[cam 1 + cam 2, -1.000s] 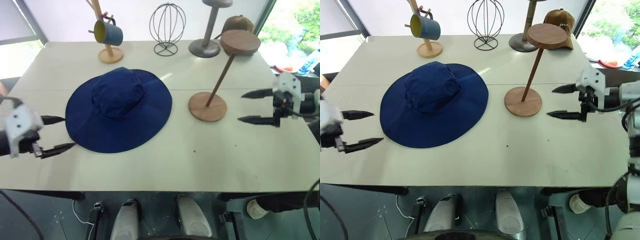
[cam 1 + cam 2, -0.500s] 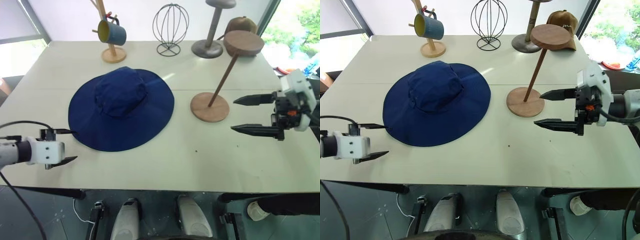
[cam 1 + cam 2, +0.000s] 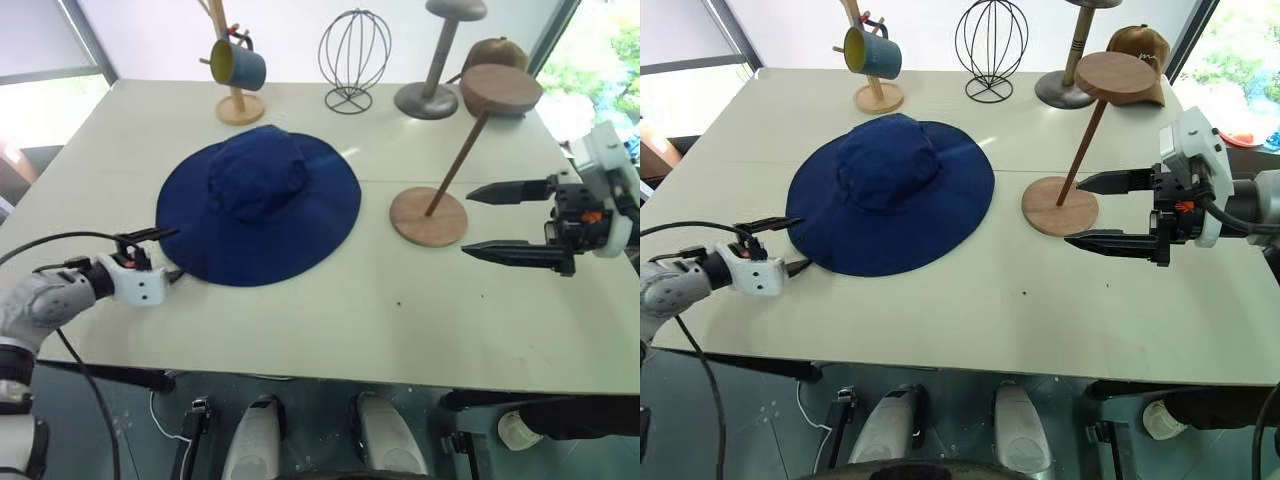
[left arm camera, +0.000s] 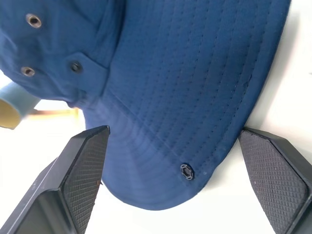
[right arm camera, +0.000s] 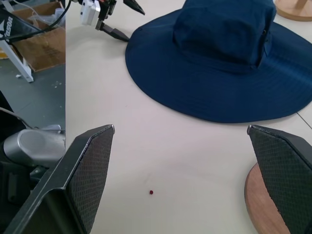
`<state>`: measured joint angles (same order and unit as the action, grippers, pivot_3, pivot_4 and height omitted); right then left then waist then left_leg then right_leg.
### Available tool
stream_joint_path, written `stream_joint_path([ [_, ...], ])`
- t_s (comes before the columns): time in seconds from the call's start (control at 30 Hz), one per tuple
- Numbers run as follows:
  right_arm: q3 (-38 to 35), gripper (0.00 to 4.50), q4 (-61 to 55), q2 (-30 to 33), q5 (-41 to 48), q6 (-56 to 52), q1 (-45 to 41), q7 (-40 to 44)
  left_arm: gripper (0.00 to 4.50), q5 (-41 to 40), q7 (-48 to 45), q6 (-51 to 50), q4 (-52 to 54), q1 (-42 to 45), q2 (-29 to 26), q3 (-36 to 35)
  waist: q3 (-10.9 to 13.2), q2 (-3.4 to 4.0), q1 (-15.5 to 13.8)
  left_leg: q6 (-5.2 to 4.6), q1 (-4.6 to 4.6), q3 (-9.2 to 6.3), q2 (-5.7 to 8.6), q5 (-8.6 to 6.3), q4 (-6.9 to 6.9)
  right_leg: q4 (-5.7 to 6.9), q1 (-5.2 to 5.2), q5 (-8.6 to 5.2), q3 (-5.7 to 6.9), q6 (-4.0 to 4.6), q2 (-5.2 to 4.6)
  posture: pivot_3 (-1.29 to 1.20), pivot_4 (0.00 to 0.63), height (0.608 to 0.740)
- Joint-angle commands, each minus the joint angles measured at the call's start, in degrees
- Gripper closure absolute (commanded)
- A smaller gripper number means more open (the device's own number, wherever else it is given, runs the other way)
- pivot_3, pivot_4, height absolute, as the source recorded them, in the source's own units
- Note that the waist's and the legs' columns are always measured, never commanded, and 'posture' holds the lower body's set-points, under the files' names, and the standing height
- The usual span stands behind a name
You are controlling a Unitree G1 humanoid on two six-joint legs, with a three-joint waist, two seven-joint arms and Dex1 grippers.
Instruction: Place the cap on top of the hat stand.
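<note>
The step in hand looks like the reach for a grasp: the cap (image 3: 258,205) lies flat on the table (image 3: 330,320), crown up and brim spread all round, touched only by the left arm, at the brim edge. Taking the cap as landmark, the left end effector (image 3: 165,254) sits at its near-left brim edge, fingers spread apart with one above and one below the level of the brim, so the rim lies between them in the left wrist view (one finger touches the brim edge there). The hat stand (image 3: 468,150) is on the cap's right, its round base just beside the brim and apart from it. The right end effector (image 3: 497,222) hovers further right, beyond the stand's base, its fingers wide apart and holding nothing.

Next, I judge, the left fingers must close on the brim edge, then lift; the floppy brim will likely droop, so the right arm may need to take the far side before the cap is carried across to the stand's disc.

The cap is round, so it has no real long axis; its crown opening faces down. The stand's rod is its long axis, slanting up from the base and away from the cap, the disc top sitting further right and towards the back of the table
</note>
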<state>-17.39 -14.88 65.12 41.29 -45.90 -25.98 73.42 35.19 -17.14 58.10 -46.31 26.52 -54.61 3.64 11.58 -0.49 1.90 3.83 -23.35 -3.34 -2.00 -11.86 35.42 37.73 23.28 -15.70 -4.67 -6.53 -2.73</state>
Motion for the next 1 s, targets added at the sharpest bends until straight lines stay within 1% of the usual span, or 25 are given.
stream_joint_path([
  [0.03, -1.36, 0.0, -0.25, 1.51, 0.22, 1.26, -1.14, -0.28, 0.16, 6.31, 10.59, -0.63, -3.67, 3.16, 1.3, 3.94, -0.01, -0.01, -0.06, 0.0, 0.0, 0.0, 0.0, 0.0, 0.01, 0.0, -0.01, 0.01, 0.0, -0.02, 0.0, 0.0, 0.15, 0.74],
  [0.17, -1.9, 0.0, -0.57, 1.71, 0.03, 2.07, -0.07, -0.68, 0.16, 8.9, 14.37, 1.4, -5.6, 4.9, 0.69, 8.04, -0.05, 0.06, -0.45, 0.0, 0.01, 0.01, 0.0, 0.0, 0.04, 0.0, -0.03, 0.02, 0.0, -0.03, -0.01, 0.0, 0.15, 0.74],
  [0.27, -2.61, 0.0, -0.91, 1.65, 0.32, 2.34, 0.97, -1.16, 0.16, 11.51, 16.8, 3.82, -5.98, 4.81, -2.52, 10.7, -0.07, 0.03, -0.82, 0.0, 0.01, 0.01, -0.01, 0.0, 0.04, 0.0, -0.03, 0.02, 0.0, -0.03, 0.0, 0.0, 0.15, 0.74],
  [0.43, -3.22, 0.0, -1.56, 1.11, 0.72, 2.95, 2.55, -2.22, 0.16, 11.53, 18.81, 3.98, -9.32, 7.51, -4.48, 13.02, -0.09, 0.0, -0.4, 0.01, 0.0, 0.07, -0.02, 0.0, -0.06, -0.06, 0.04, 0.02, -0.02, -0.05, 0.0, 0.0, 0.15, 0.74],
  [0.53, -3.32, 0.0, -1.97, 0.78, 1.05, 3.1, 3.02, -2.89, 0.16, 11.52, 19.47, 2.99, -10.6, 10.09, -3.11, 14.42, -0.09, 0.0, -0.54, 0.01, 0.01, 0.04, -0.03, 0.0, -0.1, -0.03, 0.06, 0.02, 0.01, -0.05, 0.04, 0.0, 0.15, 0.74],
  [0.7, -3.17, 0.0, -2.53, 0.63, 1.62, 3.24, 3.16, -3.77, 0.16, 11.04, 21.49, -0.79, -13.79, 14.52, 1.14, 16.22, -0.11, 0.02, -1.4, 0.09, 0.02, 0.04, -0.02, 0.05, -0.01, -0.01, -0.02, 0.05, 0.01, 0.02, 0.02, 0.0, 0.15, 0.74],
  [0.83, -3.46, 0.0, -2.66, 0.87, 1.81, 3.3, 3.2, -4.23, 0.16, 9.12, 23.19, -4.3, -16.56, 16.82, 3.9, 15.69, -0.12, -0.01, -1.42, 0.39, -0.06, 0.03, -0.02, 0.23, 0.06, -0.02, -0.07, 0.03, 0.03, 0.06, -0.01, 0.0, 0.15, 0.74],
  [1.0, -4.25, 0.0, -3.47, 0.92, 2.15, 3.3, 4.26, -4.82, 0.16, 8.65, 26.7, -8.0, -18.31, 18.29, 5.16, 15.36, -0.12, -0.02, -1.08, 0.4, -0.09, 0.03, -0.02, 0.23, 0.01, -0.04, -0.02, 0.09, 0.03, -0.13, 0.0, 0.0, 0.15, 0.74],
])
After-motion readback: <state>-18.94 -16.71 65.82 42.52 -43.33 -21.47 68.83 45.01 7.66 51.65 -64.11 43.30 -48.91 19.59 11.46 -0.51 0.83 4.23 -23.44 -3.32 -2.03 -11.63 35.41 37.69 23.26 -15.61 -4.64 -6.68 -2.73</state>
